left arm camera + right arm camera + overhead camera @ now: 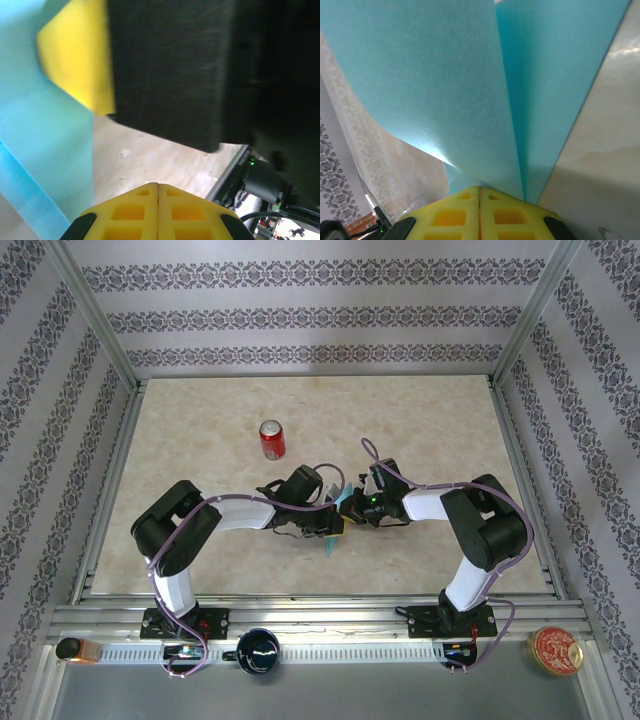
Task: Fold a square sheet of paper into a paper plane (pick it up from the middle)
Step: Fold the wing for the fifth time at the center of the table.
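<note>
Top external looks mid-fold: right jaws pinch the thin turquoise paper sheet (331,543) near the red soda can (272,439), left jaws shut, probably pressing a crease next.

The beige marbled table (200,420) carries one red can (272,439), standing upright left of centre, toward the far edge.

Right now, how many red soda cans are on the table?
1. The red metal soda can stands upright on the beige table, at the far side of the left arm; the arms might hide another.
</note>
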`<state>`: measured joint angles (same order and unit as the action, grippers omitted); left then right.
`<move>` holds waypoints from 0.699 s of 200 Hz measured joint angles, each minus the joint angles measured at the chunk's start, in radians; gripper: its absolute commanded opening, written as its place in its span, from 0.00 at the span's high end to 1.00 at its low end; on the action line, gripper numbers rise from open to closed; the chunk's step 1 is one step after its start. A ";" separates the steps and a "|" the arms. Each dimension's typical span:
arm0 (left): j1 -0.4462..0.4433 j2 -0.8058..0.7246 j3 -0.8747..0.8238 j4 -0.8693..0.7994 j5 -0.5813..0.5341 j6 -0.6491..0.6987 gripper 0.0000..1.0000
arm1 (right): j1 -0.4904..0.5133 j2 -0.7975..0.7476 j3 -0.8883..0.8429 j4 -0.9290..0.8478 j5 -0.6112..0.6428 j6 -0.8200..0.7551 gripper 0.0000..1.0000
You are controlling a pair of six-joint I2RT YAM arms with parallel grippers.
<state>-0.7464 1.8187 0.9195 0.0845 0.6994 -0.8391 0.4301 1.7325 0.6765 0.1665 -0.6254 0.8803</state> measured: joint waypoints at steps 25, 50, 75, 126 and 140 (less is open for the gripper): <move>0.000 0.021 0.001 -0.026 -0.013 0.022 0.93 | 0.000 0.000 0.000 0.000 0.000 0.000 0.90; 0.000 0.021 -0.018 -0.032 -0.024 0.036 0.93 | 0.000 0.000 0.000 0.000 0.000 0.000 0.90; 0.000 0.019 -0.061 -0.006 -0.023 0.039 0.93 | 0.000 0.000 0.000 -0.001 0.000 0.000 0.90; -0.001 -0.031 -0.148 0.051 -0.023 0.039 0.93 | 0.000 0.001 0.000 -0.001 -0.001 0.000 0.91; -0.005 -0.056 -0.176 0.051 -0.023 0.039 0.93 | 0.000 0.001 0.000 0.000 -0.001 0.000 0.91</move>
<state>-0.7509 1.7630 0.7437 0.1356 0.6762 -0.8001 0.4301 1.7336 0.6765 0.1661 -0.6266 0.8799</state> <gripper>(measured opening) 0.074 0.095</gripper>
